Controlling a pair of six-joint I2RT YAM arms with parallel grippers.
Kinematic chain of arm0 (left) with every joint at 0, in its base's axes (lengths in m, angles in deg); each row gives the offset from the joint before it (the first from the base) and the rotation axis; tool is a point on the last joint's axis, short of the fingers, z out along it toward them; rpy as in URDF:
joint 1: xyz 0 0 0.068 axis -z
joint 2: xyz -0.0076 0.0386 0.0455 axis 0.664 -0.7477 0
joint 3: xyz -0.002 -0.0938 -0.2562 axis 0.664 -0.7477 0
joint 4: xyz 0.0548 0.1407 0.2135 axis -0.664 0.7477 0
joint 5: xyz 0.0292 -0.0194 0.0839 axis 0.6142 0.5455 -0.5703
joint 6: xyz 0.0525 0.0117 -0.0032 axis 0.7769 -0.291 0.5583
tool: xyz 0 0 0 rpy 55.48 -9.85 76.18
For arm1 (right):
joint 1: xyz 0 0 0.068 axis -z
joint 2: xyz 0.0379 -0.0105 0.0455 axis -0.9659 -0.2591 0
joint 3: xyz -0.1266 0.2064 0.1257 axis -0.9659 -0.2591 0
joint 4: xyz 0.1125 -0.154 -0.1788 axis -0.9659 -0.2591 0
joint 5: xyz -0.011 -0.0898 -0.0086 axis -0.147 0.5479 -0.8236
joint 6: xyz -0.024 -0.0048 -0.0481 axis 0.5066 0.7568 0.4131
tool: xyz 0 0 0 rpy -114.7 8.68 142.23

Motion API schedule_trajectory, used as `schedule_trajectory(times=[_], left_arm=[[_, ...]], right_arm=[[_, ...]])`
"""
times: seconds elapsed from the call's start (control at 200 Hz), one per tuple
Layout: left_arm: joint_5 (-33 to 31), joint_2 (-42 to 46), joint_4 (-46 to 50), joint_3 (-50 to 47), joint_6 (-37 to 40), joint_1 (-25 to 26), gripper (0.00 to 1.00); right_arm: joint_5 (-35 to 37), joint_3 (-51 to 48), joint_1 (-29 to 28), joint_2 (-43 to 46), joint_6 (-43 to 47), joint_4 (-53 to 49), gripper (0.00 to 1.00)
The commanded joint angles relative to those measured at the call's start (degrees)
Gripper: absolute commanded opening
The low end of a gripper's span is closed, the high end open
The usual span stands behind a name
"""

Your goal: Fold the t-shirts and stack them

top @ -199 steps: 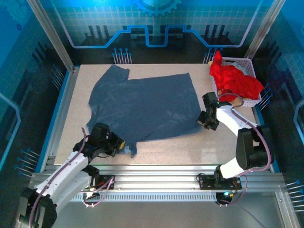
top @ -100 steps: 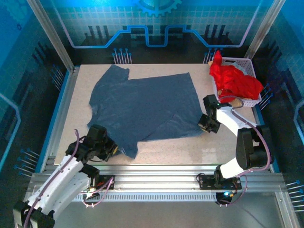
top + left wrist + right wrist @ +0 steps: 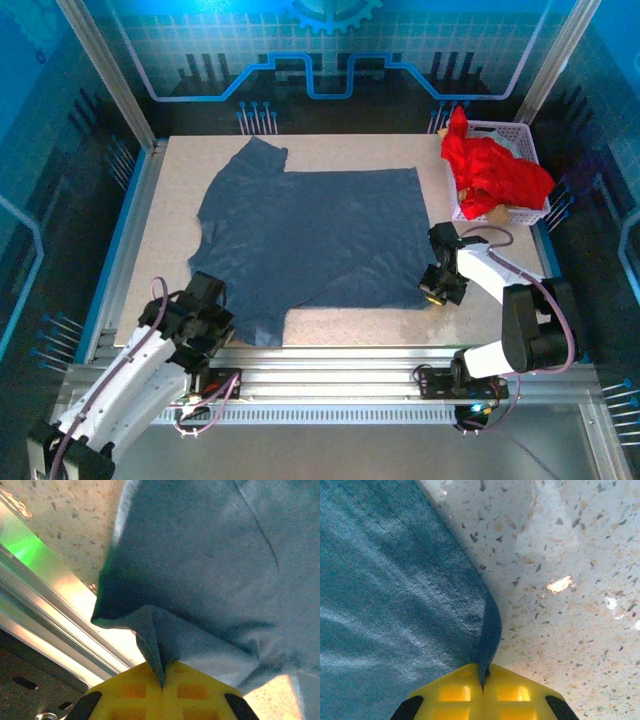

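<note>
Slate-blue t-shirt point(image 3: 310, 235): spread wide and mostly flat over the middle of the table point(image 3: 350, 312). One sleeve points to the far left, and a diagonal crease runs across the near-right part. Both near corners are lifted slightly off the surface.
Left end effector point(image 3: 162, 684): clenched on the near-left corner of the slate-blue t-shirt. The cloth rises in a peaked fold and disappears into the seam between the yellow pads point(image 3: 135, 692).
Right end effector point(image 3: 482, 680): clenched on the stitched hem at the near-right corner of the same shirt. A narrow tuck of cloth is pinched between its yellow pads, with bare speckled table to its right.
Red t-shirt point(image 3: 495, 170): bunched in a heap in the basket point(image 3: 527, 140), spilling over the near rim, well apart from the blue shirt.
Basket: white lattice plastic, at the far right corner of the table.
Table: pale speckled top, bare along the near edge between the two arms.
Rail point(image 3: 55, 605): a bright metal strip at the table's near edge, just beside the gripped left corner, with a green glow on it.
</note>
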Motion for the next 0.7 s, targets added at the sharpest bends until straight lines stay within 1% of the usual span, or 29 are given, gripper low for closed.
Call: schedule_trajectory(times=[0.0, 0.195, 0.335, 0.4, 0.515, 0.59, 0.675, 0.695], left_arm=[[-3.07, -3.22, 1.90, 0.84, 1.87, 0.40, 0.00], [-3.13, -8.26, -0.76, 0.62, 3.48, 0.40, 0.00], [-2.93, -8.33, -1.14, 2.32, 3.72, 0.40, 0.00], [-4.67, -6.88, -0.35, 5.08, 4.53, 0.49, 0.00], [-10.23, -6.54, -0.49, 11.98, 7.79, 0.40, 0.00], [-12.02, -10.12, -2.33, 16.71, 11.20, -0.16, 0.00], [-11.19, -16.51, -4.54, 21.54, 15.50, -2.13, 0.00], [-11.02, -17.96, -5.07, 22.55, 16.35, -2.66, 0.00]], right_arm=[[-0.51, -0.20, -0.69, -0.16, -0.38, -1.59, 0.00], [-0.34, 0.43, -0.82, -1.53, -0.65, -2.57, 0.00], [-0.26, 0.95, -0.80, -0.04, -0.74, -3.31, 0.00], [-0.37, 1.78, -0.98, 1.30, -0.53, -3.91, 0.00], [-1.58, 4.56, -1.02, 2.78, -0.50, -5.63, 0.00], [-1.96, 6.88, -1.09, 2.32, -0.60, -6.93, 0.00], [-1.96, 8.22, -0.90, 1.28, -0.90, -8.06, 0.00], [-2.04, 10.05, -0.71, 0.96, -0.95, -8.22, 0.00]])
